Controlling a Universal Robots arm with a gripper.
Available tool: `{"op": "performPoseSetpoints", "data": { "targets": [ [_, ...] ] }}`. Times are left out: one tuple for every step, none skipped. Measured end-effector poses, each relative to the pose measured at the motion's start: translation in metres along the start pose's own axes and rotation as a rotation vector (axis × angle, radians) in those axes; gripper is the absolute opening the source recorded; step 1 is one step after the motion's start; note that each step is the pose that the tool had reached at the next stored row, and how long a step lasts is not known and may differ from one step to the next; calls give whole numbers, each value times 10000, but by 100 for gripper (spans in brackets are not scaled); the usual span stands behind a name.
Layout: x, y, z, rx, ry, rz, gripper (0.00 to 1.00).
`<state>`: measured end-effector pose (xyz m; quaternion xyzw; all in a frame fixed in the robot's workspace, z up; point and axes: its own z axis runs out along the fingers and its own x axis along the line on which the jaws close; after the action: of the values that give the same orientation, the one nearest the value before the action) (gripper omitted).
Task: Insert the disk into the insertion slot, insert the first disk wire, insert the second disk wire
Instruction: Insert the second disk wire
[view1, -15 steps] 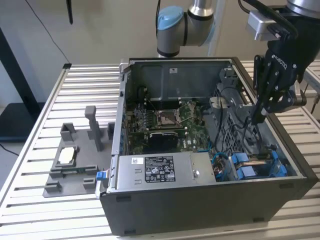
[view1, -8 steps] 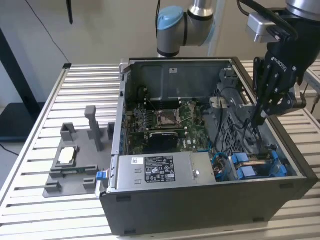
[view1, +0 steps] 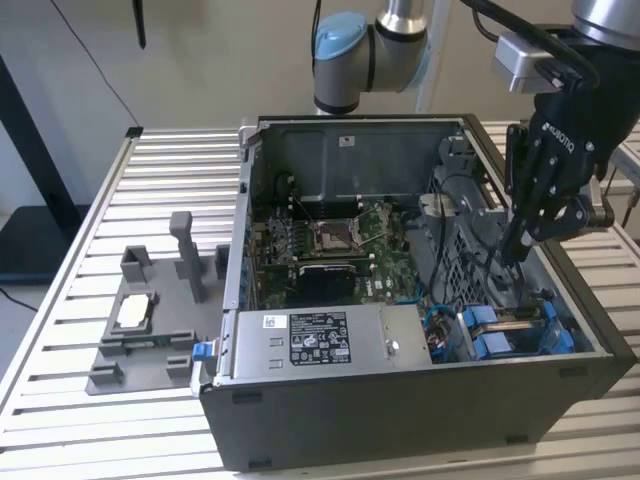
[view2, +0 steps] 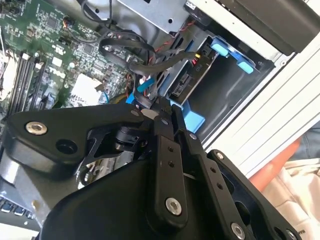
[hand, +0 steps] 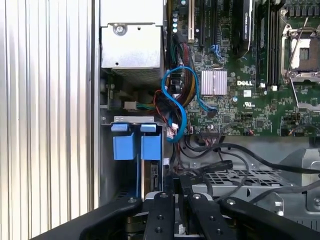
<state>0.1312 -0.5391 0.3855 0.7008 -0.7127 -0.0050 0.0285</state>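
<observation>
Slatted metal bench (view1: 90, 200) carries an open PC case (view1: 400, 420), which takes up the middle and the exterior view's right side of the bench. The robot arm (view1: 345, 55) comes in over the case's right edge in the exterior view. Inside the case a green circuit board (view1: 330, 240) lies flat across the middle, w/ a grey power box (view1: 320, 345) along the near edge. On the bench by the exterior view's left edge is a grey plastic holder (view1: 150, 340) w/ a small silver chip (view1: 133, 312) lying on it, right beside the case. The slot (view2: 225, 92) is the dark bay in the case's near corner at the exterior view's right. The disk (view1: 515, 335) sits inside it in its blue frame, blue tabs toward the case wall, plug end facing the board. The claw (view1: 512, 250) points down into the case just above the disk's plug end, near the bay but not touching the blue frame as far as can be seen. It's narrow: fingertips (view2: 161, 112) pinched nearly together, apparently on the dark plug of a wire (view2: 145, 101), though the grip itself is partly hidden. A loose blue cable (hand: 180, 100) loops btwn power box and board.
</observation>
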Motion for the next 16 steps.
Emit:
{"op": "performPoseSetpoints", "data": {
  "targets": [
    [16,1,4,-1,7,0,16],
    [36,3,8,-2,7,0,16],
    [58,5,11,-2,10,1,16],
    [84,6,14,-2,11,1,16],
    [109,9,18,-2,11,1,16],
    [134,11,22,-2,10,1,16],
    [154,13,26,2,3,-2,16],
    [171,15,31,19,-17,-8,16],
    [184,17,36,52,-47,-15,16],
    [194,18,43,103,-89,-24,16],
    [204,20,48,155,-131,-31,16],
    [213,20,55,192,-169,-37,16],
    [221,21,63,228,-201,-42,16],
    [229,21,72,254,-232,-47,16],
    [235,20,82,269,-259,-53,16],
    [239,19,93,281,-286,-59,16]
  ]
}}
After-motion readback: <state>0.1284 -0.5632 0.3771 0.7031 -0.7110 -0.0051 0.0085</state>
